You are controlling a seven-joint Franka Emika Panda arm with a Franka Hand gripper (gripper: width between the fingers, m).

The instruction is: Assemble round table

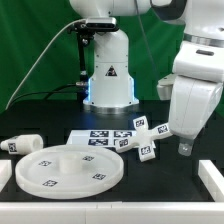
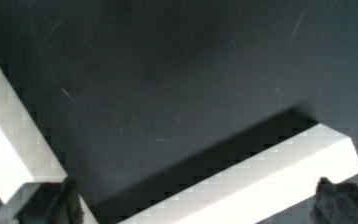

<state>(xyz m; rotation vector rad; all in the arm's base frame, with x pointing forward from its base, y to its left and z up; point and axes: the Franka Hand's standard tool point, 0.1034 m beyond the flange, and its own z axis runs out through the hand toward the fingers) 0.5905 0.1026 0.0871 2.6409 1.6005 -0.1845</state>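
One round disc lay flat on the black table at the exterior view's front left, and four square tags could be counted on its top face. One short leg lay on its side just behind the disc's left edge, tagged on its end. One cross-shaped base sat to the right of the disc, several tags showing on its arms, touching or overlapping the marker board behind the disc. The single gripper hung low over the table just right of the cross-shaped base. In the wrist view its two dark fingertips stood wide apart with nothing between them. Two white rails crossed that view. The only label was a warning triangle on the robot base; no writing could be read.
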